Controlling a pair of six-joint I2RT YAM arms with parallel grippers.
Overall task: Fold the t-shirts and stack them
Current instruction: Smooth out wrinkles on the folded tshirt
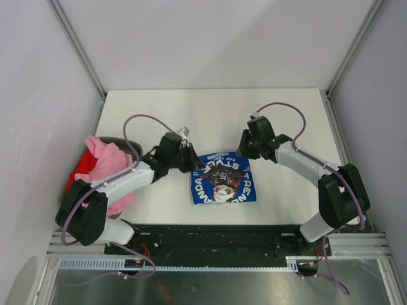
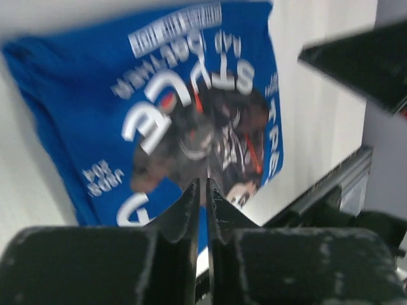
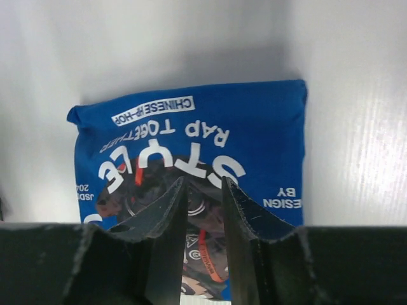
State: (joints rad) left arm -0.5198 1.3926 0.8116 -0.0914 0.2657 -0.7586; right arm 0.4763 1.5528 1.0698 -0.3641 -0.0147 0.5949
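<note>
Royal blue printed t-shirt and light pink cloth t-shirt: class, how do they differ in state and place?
The royal blue printed t-shirt lies folded flat mid-table between the arms; the light pink cloth t-shirt is crumpled in a heap at the left edge. Blue shows lettering and a graphic; pink looks plain. Neither is held.

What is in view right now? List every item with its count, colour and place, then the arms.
blue t-shirt: one, royal blue with white lettering and a round print, folded flat at the table's centre near the front edge.
pink t-shirt: one, light pink, crumpled in a pile at the table's left edge.
red t-shirt: one, red, bunched under the pink one.
table: one, white.
left gripper: one, black, at the blue shirt's left far corner, fingers nearly together, holding nothing.
right gripper: one, black, at the shirt's right far corner, fingers slightly apart, holding nothing.
</note>
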